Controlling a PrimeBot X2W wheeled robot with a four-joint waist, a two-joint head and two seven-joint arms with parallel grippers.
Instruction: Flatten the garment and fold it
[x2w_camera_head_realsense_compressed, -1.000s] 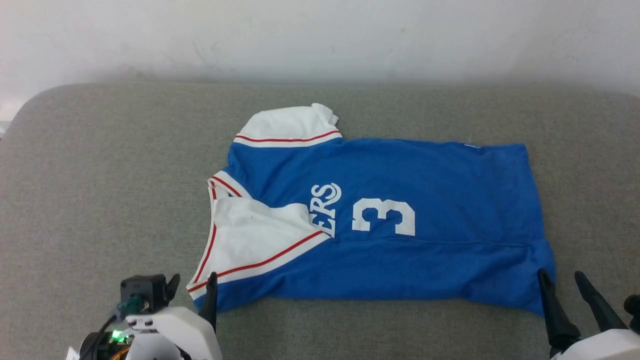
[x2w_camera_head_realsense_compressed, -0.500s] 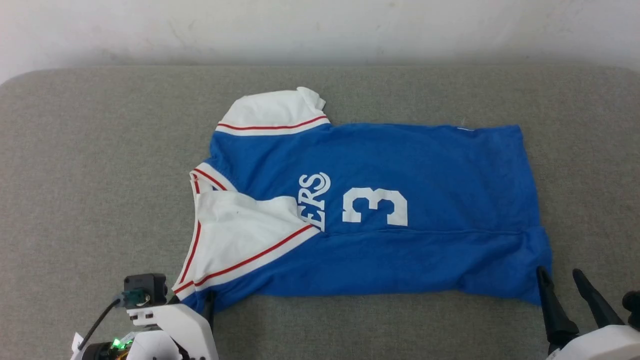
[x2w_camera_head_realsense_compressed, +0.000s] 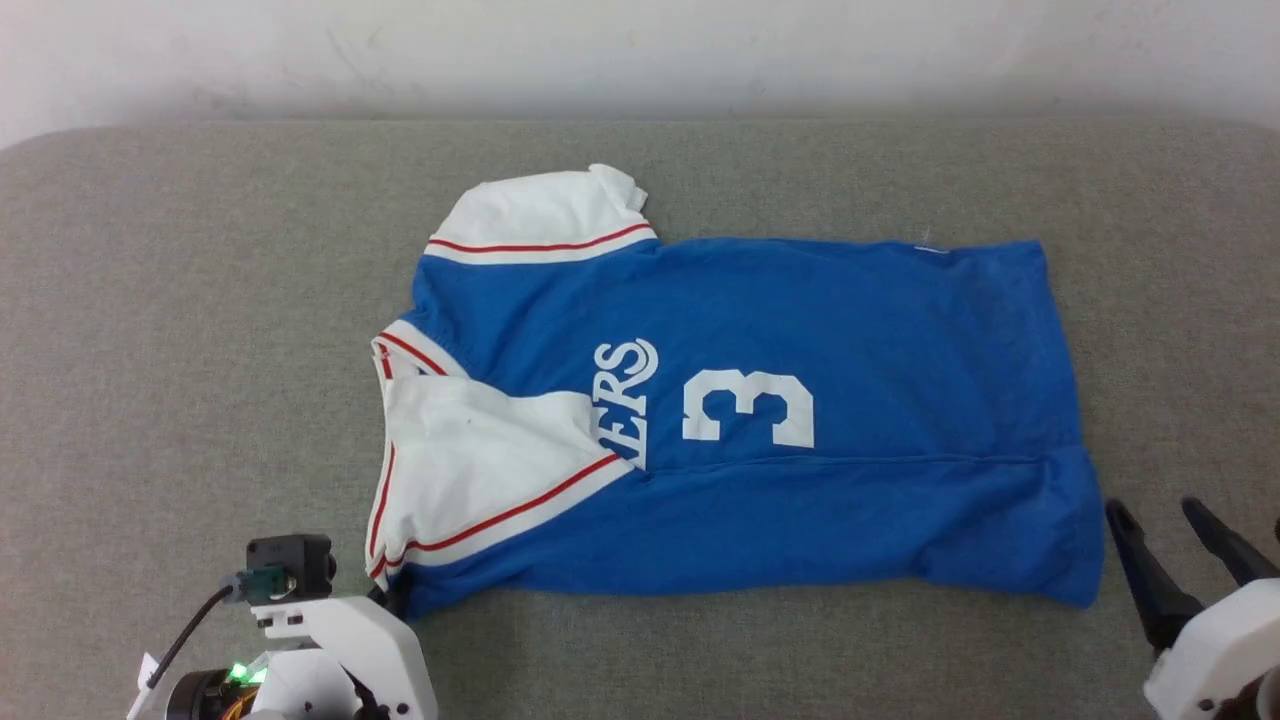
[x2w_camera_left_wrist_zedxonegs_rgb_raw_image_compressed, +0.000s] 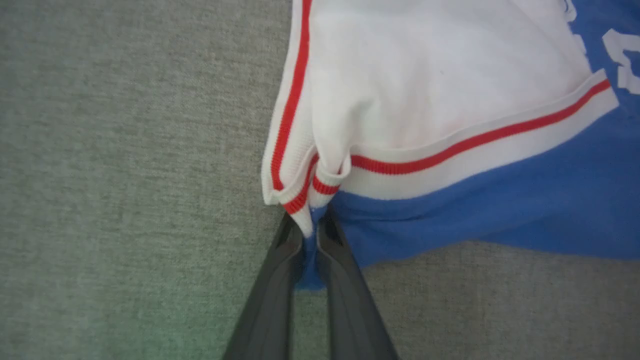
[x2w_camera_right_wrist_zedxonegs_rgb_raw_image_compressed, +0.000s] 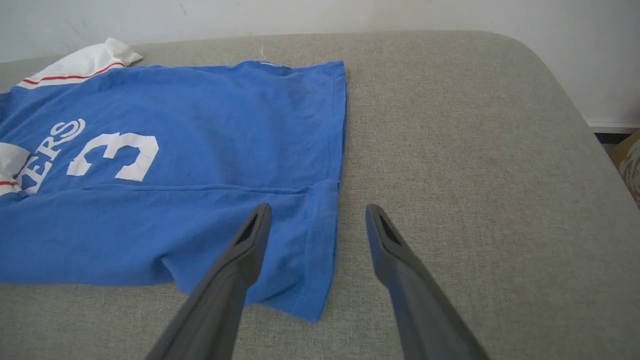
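Head view | garment (x2w_camera_head_realsense_compressed: 800, 330) | white lettering (x2w_camera_head_realsense_compressed: 622, 400) "ERS" | number (x2w_camera_head_realsense_compressed: 748, 407) "3"

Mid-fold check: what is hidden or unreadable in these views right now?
- Head view: the folded white sleeve covers the start of the white lettering on the royal-blue jersey T-shirt.
- Head view: left gripper's fingertips largely hidden by its white wrist housing.
- Right wrist view: whether the open right gripper touches the hem is unclear.

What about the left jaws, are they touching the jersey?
Touching: the left wrist view shows the left gripper pinching a corner of the jersey between its jaws.
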